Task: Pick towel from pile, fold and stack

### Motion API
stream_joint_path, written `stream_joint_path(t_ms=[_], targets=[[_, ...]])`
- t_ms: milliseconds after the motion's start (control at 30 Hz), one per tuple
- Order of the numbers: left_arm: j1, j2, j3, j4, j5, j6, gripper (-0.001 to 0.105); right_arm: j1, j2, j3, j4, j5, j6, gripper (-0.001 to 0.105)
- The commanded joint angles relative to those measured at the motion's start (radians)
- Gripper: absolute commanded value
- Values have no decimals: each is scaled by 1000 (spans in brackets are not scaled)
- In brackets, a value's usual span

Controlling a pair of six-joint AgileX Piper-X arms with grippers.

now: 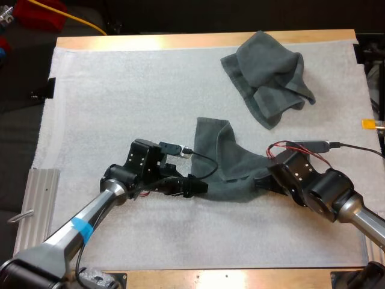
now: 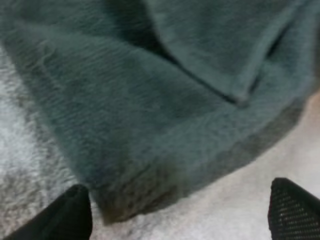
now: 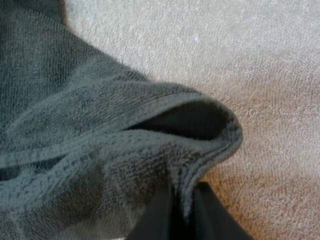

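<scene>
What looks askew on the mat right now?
The nearer dark grey-green towel lies bunched and twisted, not flat. The right end effector pinches its edge, and the left end effector stands open short of it.

Fuzzy cloth towel [image 2: 150, 100], pebbly mat [image 1: 120, 108] (matt finish)

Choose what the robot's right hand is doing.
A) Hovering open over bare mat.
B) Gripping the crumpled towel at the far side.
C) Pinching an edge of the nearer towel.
C: the right hand clamps an edge of the nearer towel from both sides, well apart from the crumpled towel.
</scene>
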Motion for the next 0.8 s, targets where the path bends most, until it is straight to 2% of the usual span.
stream_joint_path(t_ms=[0, 500, 767], targets=[[-5, 9, -2, -13, -6, -4, 70, -3, -2, -2, -6, -6, -9, 0], [-5, 72, -2, -113, 2, -18, 70, -3, -2, -2, -6, -17, -9, 0], [-5, 76, -2, -134, -24, -68, 70, -3, -2, -2, -6, -24, -9, 0]])
